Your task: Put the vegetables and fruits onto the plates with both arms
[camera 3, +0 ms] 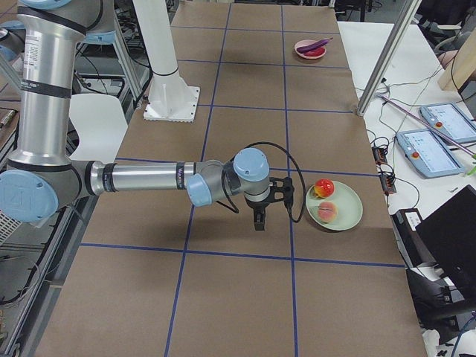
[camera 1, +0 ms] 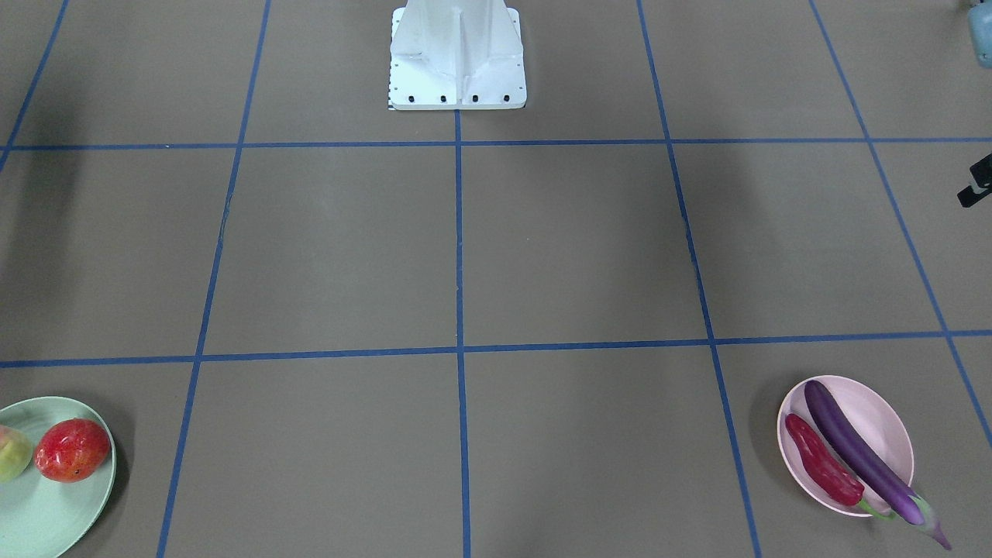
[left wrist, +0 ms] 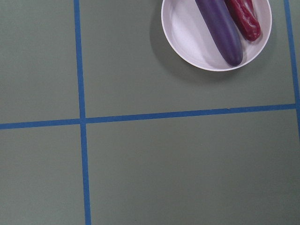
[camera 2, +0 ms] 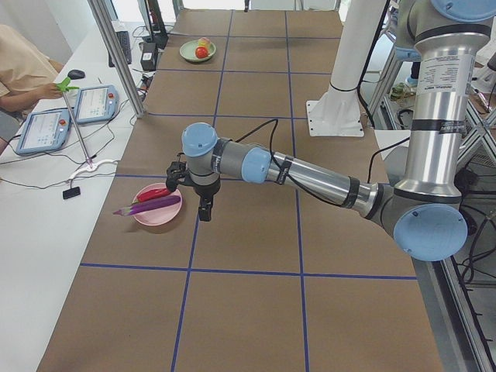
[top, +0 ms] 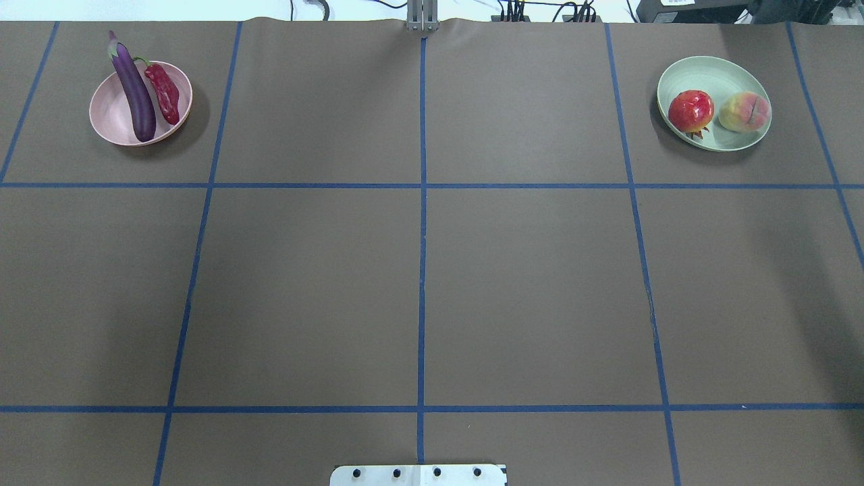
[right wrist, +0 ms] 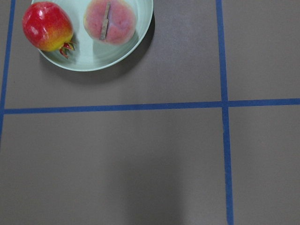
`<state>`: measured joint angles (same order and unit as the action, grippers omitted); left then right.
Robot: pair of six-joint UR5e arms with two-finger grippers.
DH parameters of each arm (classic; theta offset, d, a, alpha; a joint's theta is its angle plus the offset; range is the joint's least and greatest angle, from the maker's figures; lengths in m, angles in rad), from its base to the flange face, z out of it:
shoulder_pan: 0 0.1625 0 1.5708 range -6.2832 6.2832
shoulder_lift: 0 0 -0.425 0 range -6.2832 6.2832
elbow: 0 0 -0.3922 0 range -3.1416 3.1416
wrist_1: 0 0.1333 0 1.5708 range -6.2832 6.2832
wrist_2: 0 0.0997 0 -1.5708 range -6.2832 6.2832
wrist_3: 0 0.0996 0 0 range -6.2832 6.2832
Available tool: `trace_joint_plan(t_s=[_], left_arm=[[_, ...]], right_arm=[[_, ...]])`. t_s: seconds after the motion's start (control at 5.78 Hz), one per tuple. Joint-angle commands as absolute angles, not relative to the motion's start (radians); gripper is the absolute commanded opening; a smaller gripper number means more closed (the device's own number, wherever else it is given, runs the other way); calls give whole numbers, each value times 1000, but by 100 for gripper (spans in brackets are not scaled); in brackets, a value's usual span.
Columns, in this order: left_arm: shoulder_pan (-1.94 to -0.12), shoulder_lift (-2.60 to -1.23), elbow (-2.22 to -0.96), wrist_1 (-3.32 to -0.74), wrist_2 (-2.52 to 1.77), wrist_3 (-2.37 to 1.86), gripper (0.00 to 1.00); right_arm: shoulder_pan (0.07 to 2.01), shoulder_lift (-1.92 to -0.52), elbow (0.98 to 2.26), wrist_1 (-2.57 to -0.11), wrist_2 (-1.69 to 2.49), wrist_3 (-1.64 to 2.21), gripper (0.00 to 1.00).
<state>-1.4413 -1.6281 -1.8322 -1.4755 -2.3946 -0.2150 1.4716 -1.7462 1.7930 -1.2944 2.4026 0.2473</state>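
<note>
**Produce set on both plates, grippers open**

The eggplant (top: 133, 94) and the chili pepper (top: 164, 91) are seen lying side by side on the pink plate (top: 111, 118), the eggplant's cap overhanging the rim. The red-orange fruit (top: 690, 111) and the peach (top: 744, 112) are seated together on the green plate (top: 725, 71). The left gripper (camera 2: 204, 211) is held above the table (top: 418, 283) near the pink plate, the right gripper (camera 3: 258, 219) near the green plate; both are spread open
</note>
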Motion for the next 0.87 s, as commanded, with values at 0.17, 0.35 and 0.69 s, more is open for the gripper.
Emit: trace_joint_plan(t_s=[0.17,0.35,0.69], left_arm=[[-1459,-1637,-1827,-1453,-2393,-215,100],[-1469,-1629,-1801,-1456,-2395,-186,100],[-1479,-1628,-1746,-1462,-2395,-140,100]], right_arm=[[1526,-1676,1798,-1536,2384,8,100],[1535,-1675,1801,-1537,2384,8,100],[1537,-1674,1804,-1537,2382,8,100]])
